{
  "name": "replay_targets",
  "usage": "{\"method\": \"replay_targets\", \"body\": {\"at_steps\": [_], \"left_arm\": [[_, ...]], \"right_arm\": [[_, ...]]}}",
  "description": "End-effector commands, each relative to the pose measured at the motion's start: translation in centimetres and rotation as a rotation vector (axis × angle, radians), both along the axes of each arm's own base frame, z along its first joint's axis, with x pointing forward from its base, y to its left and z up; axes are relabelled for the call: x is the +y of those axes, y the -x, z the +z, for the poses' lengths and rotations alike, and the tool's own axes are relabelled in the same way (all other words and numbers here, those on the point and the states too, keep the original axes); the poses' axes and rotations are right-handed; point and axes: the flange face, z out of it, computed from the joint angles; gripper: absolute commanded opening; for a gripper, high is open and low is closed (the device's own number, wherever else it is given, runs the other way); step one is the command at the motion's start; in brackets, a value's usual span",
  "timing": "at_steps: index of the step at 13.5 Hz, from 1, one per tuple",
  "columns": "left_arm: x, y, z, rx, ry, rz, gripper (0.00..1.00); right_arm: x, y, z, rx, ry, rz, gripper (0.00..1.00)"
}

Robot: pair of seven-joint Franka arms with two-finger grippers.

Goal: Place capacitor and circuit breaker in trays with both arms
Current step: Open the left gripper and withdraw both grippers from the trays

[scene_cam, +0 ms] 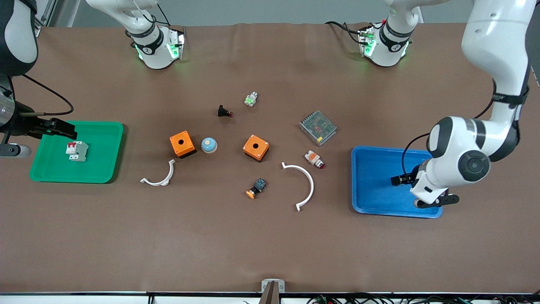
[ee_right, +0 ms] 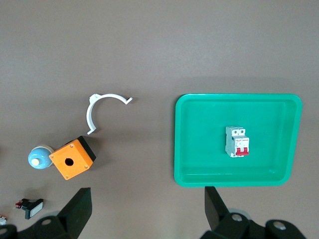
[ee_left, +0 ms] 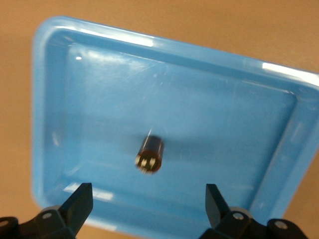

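Observation:
The capacitor (ee_left: 149, 153), a small dark cylinder, shows in the blue tray (ee_left: 99, 99) in the left wrist view. My left gripper (ee_left: 148, 194) hangs open above it with nothing between the fingers. In the front view that gripper (scene_cam: 400, 180) is over the blue tray (scene_cam: 371, 177), and the arm hides the capacitor. The circuit breaker (scene_cam: 76, 150), white-grey with red toggles, lies in the green tray (scene_cam: 101, 139) at the right arm's end. My right gripper (scene_cam: 63, 128) is up in the air by that tray, open and empty. Its wrist view shows the breaker (ee_right: 237, 141) in the green tray (ee_right: 199, 139).
Between the trays lie two orange boxes (scene_cam: 182, 144) (scene_cam: 256, 147), a blue dome (scene_cam: 209, 145), two white curved clips (scene_cam: 160, 177) (scene_cam: 301, 183), a metal grille unit (scene_cam: 317, 127), a black push-button (scene_cam: 225, 112), a white-and-orange button (scene_cam: 315, 159) and other small parts.

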Motion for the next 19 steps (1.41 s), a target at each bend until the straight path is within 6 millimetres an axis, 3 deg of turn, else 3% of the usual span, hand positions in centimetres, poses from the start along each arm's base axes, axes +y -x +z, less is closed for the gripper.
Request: {"method": "replay_targets", "body": {"at_steps": [1,4,6,11,14,16,19], "left_arm": [[1.9,1.4,7.9,-0.055,0.004,-0.068,0.99],[2.9,2.7,13.6,-0.099,0.039,-0.039,0.99],[2.9,3.5,16.6,-0.133,0.030,-0.037,0.99],[4.4,5.2,24.1,-0.250,0.072,-0.005,0.99],[4.3,6.2,28.6,-0.284,0.065,-0.007,0.99],[4.3,6.4,31.3,-0.292,0.066,-0.012,0.99],[4.4,6.3,33.1,-0.326,0.067,-0.011,0.99]], "right_arm": [[0.4,0.2,-0.2,0.058,-0.003,-0.002,1.00],[0.6,0.7,-0.2,0.061,-0.006,0.000,1.00],[1.4,2.2,1.2,0.046,-0.009,0.020,1.00],[0.9,6.1,4.2,0.001,-0.017,0.013,1.00],[0.5,7.2,5.3,-0.019,-0.019,0.010,1.00],[0.5,8.0,6.7,-0.045,-0.020,0.012,1.00],[0.5,8.9,8.3,-0.080,-0.021,0.014,1.00]]}}
